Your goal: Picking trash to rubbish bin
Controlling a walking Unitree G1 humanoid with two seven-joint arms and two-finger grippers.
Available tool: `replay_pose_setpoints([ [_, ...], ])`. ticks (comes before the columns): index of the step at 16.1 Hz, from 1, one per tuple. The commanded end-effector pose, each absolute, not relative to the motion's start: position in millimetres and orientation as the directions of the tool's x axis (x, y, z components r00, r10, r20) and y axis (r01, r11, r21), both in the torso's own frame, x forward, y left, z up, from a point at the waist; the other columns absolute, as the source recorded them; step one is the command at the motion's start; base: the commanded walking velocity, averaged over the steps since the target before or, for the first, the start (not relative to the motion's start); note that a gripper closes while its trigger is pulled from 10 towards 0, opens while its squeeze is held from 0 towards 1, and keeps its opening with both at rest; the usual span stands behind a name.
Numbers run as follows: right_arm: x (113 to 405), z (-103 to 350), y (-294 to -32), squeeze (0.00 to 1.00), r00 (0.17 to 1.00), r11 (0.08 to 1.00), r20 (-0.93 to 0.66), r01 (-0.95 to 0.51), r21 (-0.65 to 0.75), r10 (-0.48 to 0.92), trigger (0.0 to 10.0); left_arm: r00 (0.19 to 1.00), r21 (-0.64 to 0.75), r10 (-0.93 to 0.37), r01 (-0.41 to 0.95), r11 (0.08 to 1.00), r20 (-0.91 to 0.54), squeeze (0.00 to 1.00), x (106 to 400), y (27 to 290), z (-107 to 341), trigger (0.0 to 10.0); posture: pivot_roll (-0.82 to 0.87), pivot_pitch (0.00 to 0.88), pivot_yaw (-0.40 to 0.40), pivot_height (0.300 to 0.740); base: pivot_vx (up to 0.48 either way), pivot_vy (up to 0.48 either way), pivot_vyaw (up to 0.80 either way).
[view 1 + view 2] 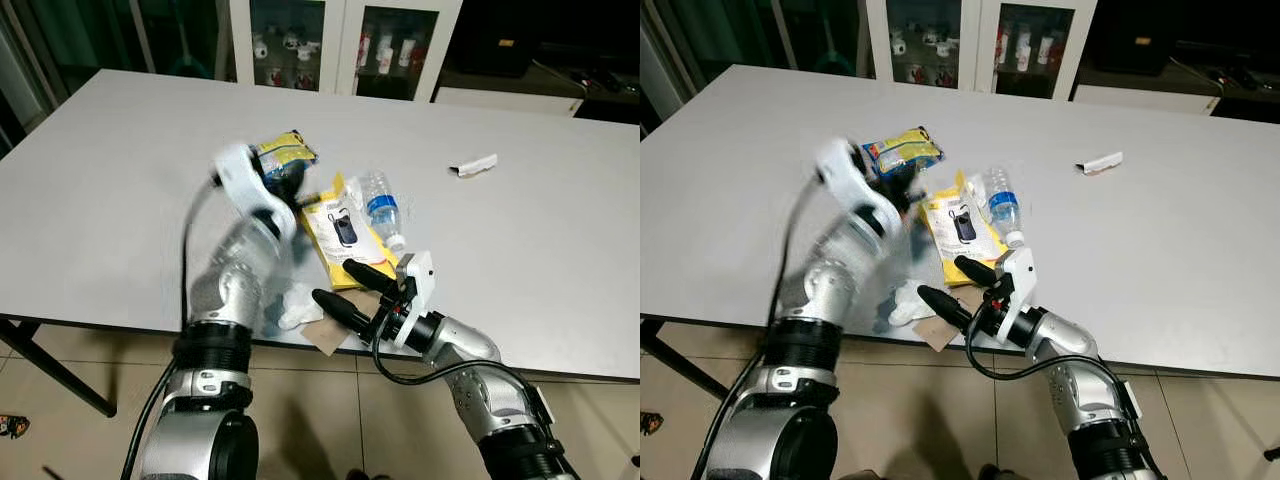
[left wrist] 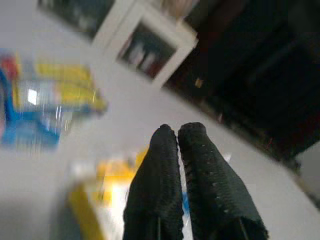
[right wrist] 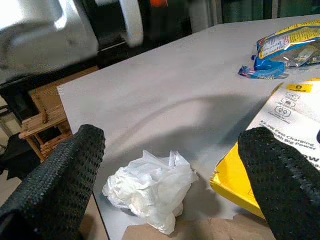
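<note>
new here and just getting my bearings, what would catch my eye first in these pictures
The heap of trash near the front edge of the grey table: a yellow package, a clear water bottle beside it and a yellow-and-blue snack wrapper behind. Next, the right hand, fingers wide open, at the table edge facing a crumpled white wad. The left hand, fingers shut and empty, is raised over the pile.

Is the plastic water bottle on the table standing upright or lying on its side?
Lying on its side. The water bottle rests flat on the table, its cap pointing toward the near edge, beside the yellow package.
</note>
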State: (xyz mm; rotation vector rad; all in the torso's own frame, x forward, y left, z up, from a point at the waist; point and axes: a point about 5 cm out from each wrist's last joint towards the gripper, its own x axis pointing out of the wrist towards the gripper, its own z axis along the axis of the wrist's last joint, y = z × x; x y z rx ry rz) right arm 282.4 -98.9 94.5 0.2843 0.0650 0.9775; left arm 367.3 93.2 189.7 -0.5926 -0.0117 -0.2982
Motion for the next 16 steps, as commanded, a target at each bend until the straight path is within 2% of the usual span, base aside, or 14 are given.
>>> replay_pose_setpoints([
  [1,285.5,95.4,-103.7,0.0,0.581,0.547,0.073,-0.796,0.259,0.811,10.0,0.955,-0.537,-0.27,0.291,0.792,0.119,0.0,364.2,93.4,190.5,10.0,0.0,0.021,-0.032,0.74,0.0,0.0,0.0],
  [5,286.7,95.9,-103.9,0.0,0.582,0.549,0.072,-0.796,0.255,0.81,10.0,0.959,-0.527,-0.269,0.277,0.803,0.093,0.0,359.6,95.4,183.1,10.0,0.01,0.016,-0.033,0.74,0.0,0.0,0.0],
  [7,287.6,96.1,-105.0,0.0,0.583,0.551,0.071,-0.795,0.253,0.809,10.0,0.963,-0.469,-0.27,0.248,0.847,0.021,0.0,359.0,96.2,169.9,10.0,0.0,0.011,-0.035,0.74,0.0,0.0,0.0],
  [8,288.2,95.9,-105.6,0.0,0.584,0.553,0.068,-0.795,0.251,0.809,10.0,0.962,-0.379,-0.269,0.235,0.895,-0.04,0.0,358.8,97.8,158.9,10.0,0.01,0.009,-0.037,0.74,0.0,0.0,0.0],
  [9,288.4,95.7,-105.7,0.0,0.584,0.553,0.067,-0.795,0.251,0.809,10.0,0.962,-0.346,-0.271,0.239,0.907,-0.045,0.0,358.5,98.5,157.1,10.0,0.01,0.009,-0.037,0.74,0.0,0.0,0.0],
  [10,288.3,95.8,-105.2,0.0,0.582,0.551,0.067,-0.796,0.251,0.81,10.0,0.957,-0.319,-0.288,0.263,0.91,-0.03,1.0,357.3,98.7,158.5,10.0,0.01,0.01,-0.037,0.74,0.0,0.0,0.0],
  [12,287.9,95.5,-104.5,0.0,0.58,0.548,0.067,-0.798,0.251,0.812,10.0,0.951,-0.252,-0.309,0.301,0.92,0.006,1.0,355.9,99.6,164.4,10.0,0.01,0.01,-0.038,0.74,0.0,0.0,0.0],
  [13,287.9,94.4,-103.6,0.0,0.579,0.548,0.065,-0.797,0.254,0.813,10.0,0.927,0.0,-0.372,0.372,0.928,0.053,1.0,354.6,101.0,176.5,10.0,0.01,0.014,-0.039,0.74,0.0,0.0,0.0],
  [14,287.9,94.4,-103.6,0.0,0.579,0.548,0.065,-0.797,0.254,0.813,10.0,0.927,0.0,-0.372,0.372,0.928,0.053,1.0,354.6,101.0,176.5,10.0,0.01,0.014,-0.039,0.74,0.0,0.0,0.0],
  [16,288.1,94.2,-103.5,0.0,0.58,0.548,0.065,-0.796,0.255,0.812,10.0,0.901,0.162,-0.422,0.404,0.9,0.097,1.0,352.0,99.9,186.0,10.0,0.01,0.016,-0.038,0.74,0.0,0.0,0.0],
])
